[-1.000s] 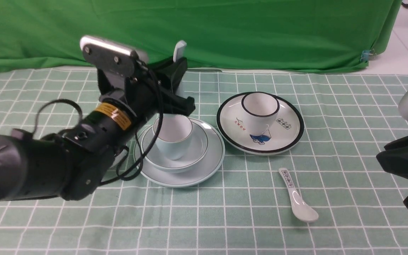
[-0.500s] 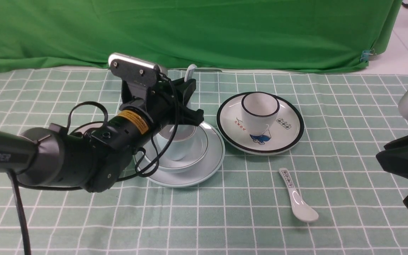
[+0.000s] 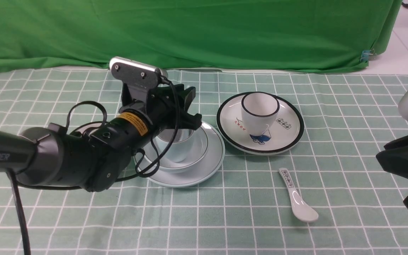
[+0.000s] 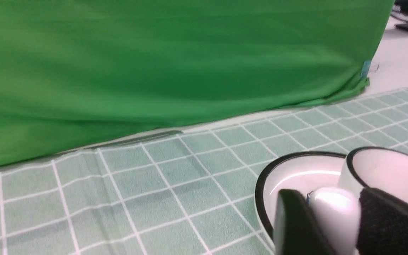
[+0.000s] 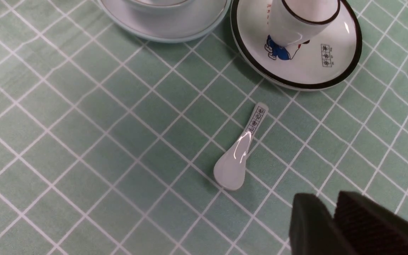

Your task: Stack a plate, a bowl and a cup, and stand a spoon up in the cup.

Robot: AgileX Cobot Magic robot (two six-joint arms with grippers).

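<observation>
The left hand [image 3: 191, 108] hangs just over the cup [image 3: 179, 148], the spoon [image 4: 333, 212] between its fingers, though whether gripped or let go I cannot tell.

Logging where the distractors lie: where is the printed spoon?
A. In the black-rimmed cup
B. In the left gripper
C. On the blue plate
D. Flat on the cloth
D: the printed spoon lies flat on the cloth, on the robot's side of the black-rimmed plate and touching no dish.
</observation>
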